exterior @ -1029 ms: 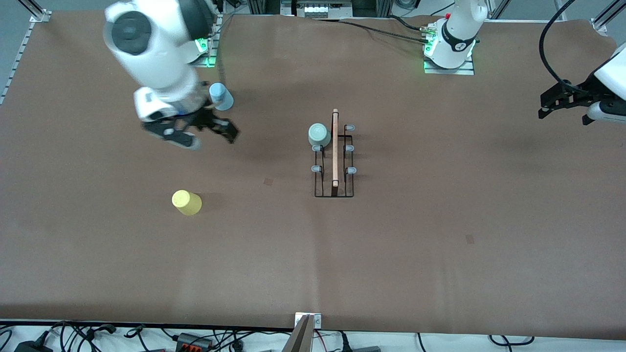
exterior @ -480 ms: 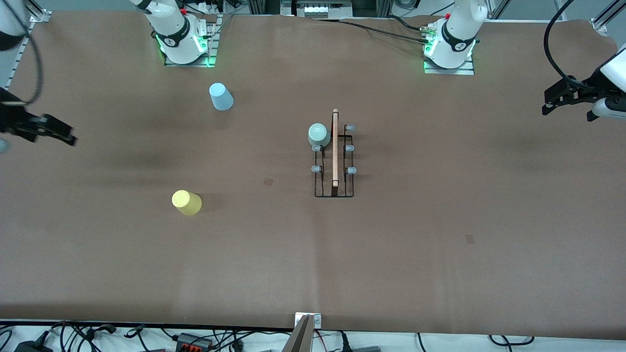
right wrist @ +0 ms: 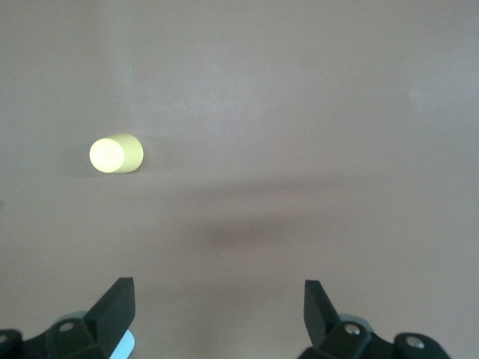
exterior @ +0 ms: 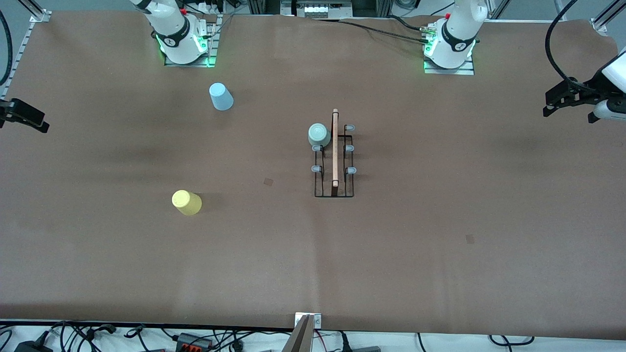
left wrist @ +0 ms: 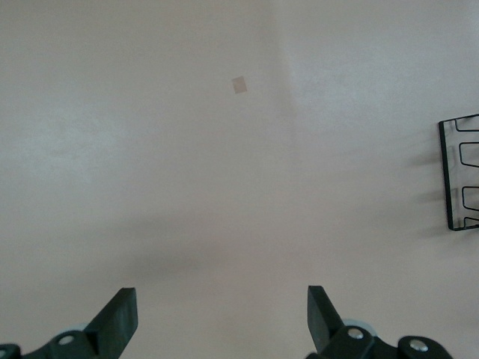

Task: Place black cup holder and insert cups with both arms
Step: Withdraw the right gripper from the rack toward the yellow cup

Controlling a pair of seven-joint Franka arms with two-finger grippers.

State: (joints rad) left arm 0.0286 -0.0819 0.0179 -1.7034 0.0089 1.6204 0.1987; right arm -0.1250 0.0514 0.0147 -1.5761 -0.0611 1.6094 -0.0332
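The black cup holder (exterior: 334, 188) stands mid-table, its wooden bar (exterior: 335, 149) on top. The mint green cup (exterior: 318, 134) sits upside down on a prong at the end farthest from the front camera, on the right arm's side. The light blue cup (exterior: 221, 97) stands upside down near the right arm's base. The yellow cup (exterior: 186, 202) stands nearer the camera and shows in the right wrist view (right wrist: 116, 154). My right gripper (exterior: 29, 117) (right wrist: 217, 314) is open and empty at its table end. My left gripper (exterior: 555, 102) (left wrist: 221, 318) is open and empty at its end.
One long side of the holder's wire base (left wrist: 460, 172) shows in the left wrist view. A sliver of the light blue cup (right wrist: 123, 345) shows by a right finger. A small tape patch (exterior: 268, 181) lies on the brown table cover (exterior: 440, 244). Cables run along the table's near edge.
My right arm has swung from beside the light blue cup out to the table's edge at its own end. My left gripper has stayed almost still. The cups and holder have not moved.
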